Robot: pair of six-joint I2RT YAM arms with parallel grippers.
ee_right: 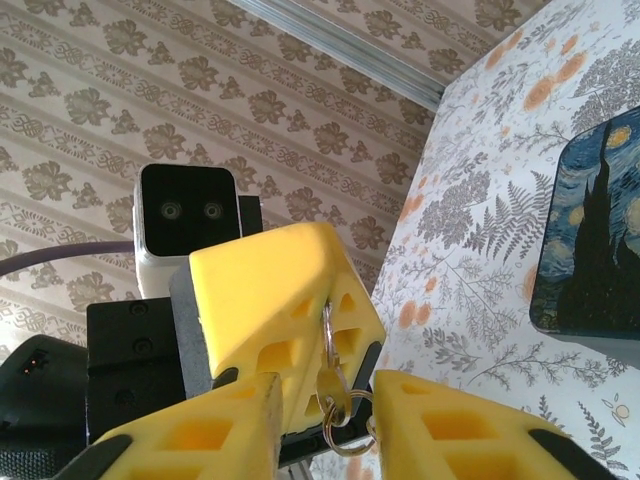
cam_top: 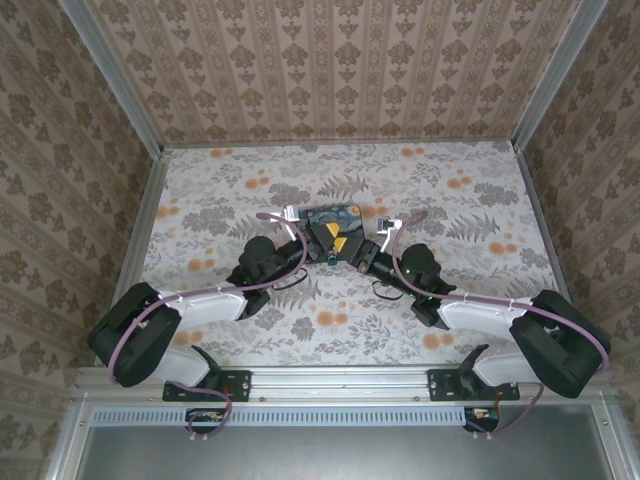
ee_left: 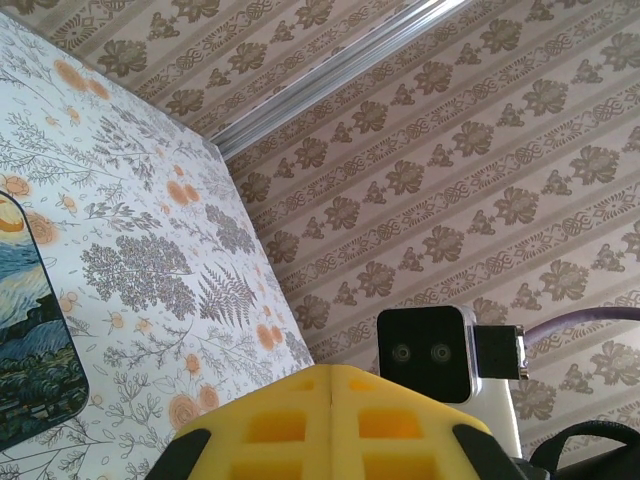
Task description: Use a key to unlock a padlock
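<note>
The key [ee_right: 331, 375], small and brassy with a wire ring [ee_right: 345, 438] hanging from its head, sticks out of the seam of my left gripper [ee_right: 322, 300], which is shut on it. My right gripper [ee_right: 328, 392] is open, one yellow finger [ee_right: 215, 435] on each side of the key and ring, close to them. From above, the left gripper [cam_top: 327, 232] and right gripper [cam_top: 342, 244] meet tip to tip at the table's middle. My left gripper's own fingers [ee_left: 330, 415] are pressed together. The padlock shows just in front of the gripper tips.
A dark-blue box painted with a starry night [cam_top: 335, 213] lies on the floral table [cam_top: 450, 180] just behind both grippers; it also sits at the left edge [ee_left: 30, 340] and the right edge [ee_right: 595, 230]. Patterned walls enclose the table.
</note>
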